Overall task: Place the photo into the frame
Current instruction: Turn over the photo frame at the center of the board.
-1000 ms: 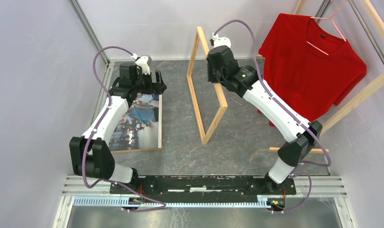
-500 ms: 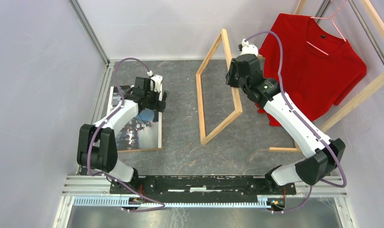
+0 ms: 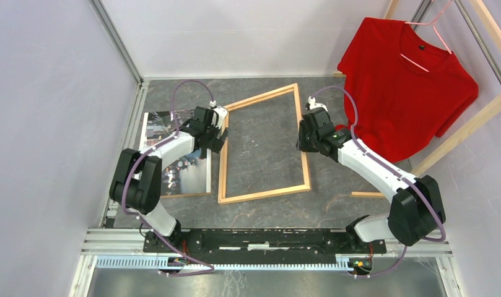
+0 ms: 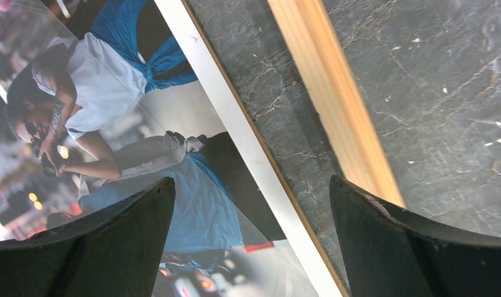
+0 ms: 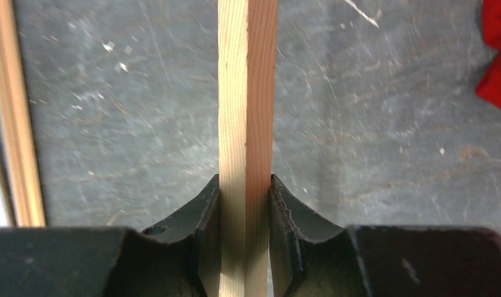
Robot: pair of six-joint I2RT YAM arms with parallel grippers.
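The photo (image 3: 173, 164) lies flat at the left of the dark table, white-edged, partly under my left arm; it also shows in the left wrist view (image 4: 111, 124). The light wooden frame (image 3: 265, 192) is held tilted beside it, to its right, empty. My left gripper (image 3: 218, 137) is open and empty above the photo's right edge (image 4: 248, 185), next to the frame's left rail (image 4: 334, 105). My right gripper (image 3: 303, 137) is shut on the frame's right rail (image 5: 246, 124), its fingers (image 5: 204, 216) pressed on both sides.
A red T-shirt (image 3: 402, 80) hangs on a wooden-beam rack (image 3: 464, 133) at the back right. Grey walls enclose the table at the left and back. A metal rail (image 3: 266, 238) runs along the near edge.
The frame stood upright and tilted; my right gripper is lowering it toward the table beside the photo. My left gripper has moved down over the photo's right edge.
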